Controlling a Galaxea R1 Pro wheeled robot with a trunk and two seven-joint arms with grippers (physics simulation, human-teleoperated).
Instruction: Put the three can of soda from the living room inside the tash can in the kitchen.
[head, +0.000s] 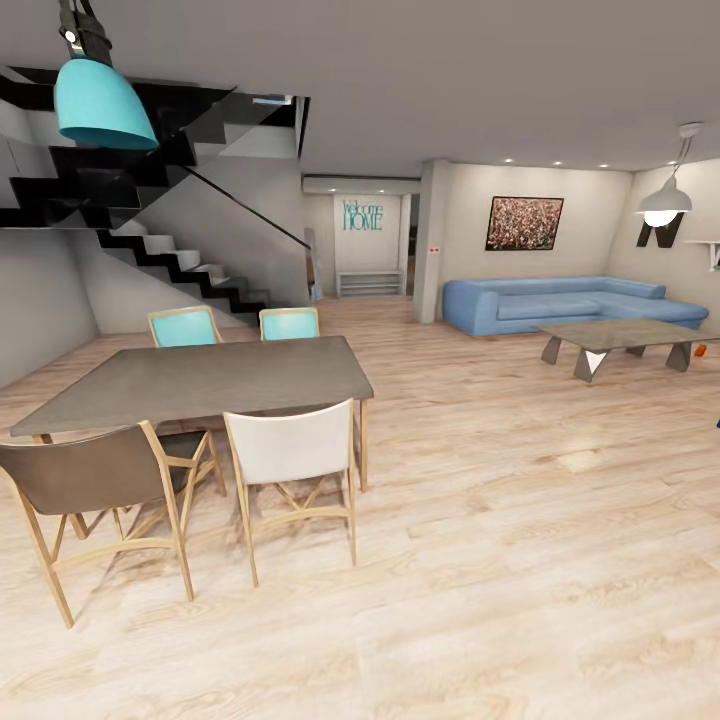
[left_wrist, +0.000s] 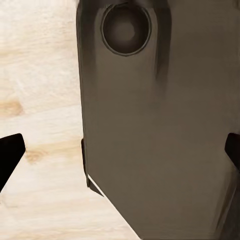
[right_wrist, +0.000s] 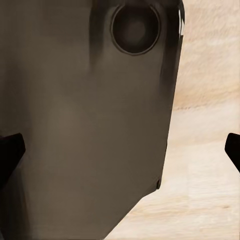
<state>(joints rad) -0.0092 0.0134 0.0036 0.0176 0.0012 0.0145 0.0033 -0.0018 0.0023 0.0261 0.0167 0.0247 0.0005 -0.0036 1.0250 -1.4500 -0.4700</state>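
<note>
Far across the room, a small orange can of soda (head: 703, 349) shows on the floor by the right end of the low grey table (head: 620, 335) in the living room. A dark blue speck (head: 717, 423) sits at the view's right edge, too small to identify. The tash can and the kitchen are out of view. In the left wrist view my left gripper (left_wrist: 120, 152) is open, with black fingertips (left_wrist: 10, 152) wide apart over the robot's dark grey body (left_wrist: 150, 125) and wood floor. My right gripper (right_wrist: 120, 152) is open the same way, with nothing between its fingers.
A grey dining table (head: 210, 378) with several chairs stands at the near left, a brown chair (head: 95, 480) and a white chair (head: 292, 445) closest. A blue corner sofa (head: 560, 303) lines the far wall. Black stairs (head: 180, 260) rise at the left. Open wood floor (head: 500, 520) stretches ahead.
</note>
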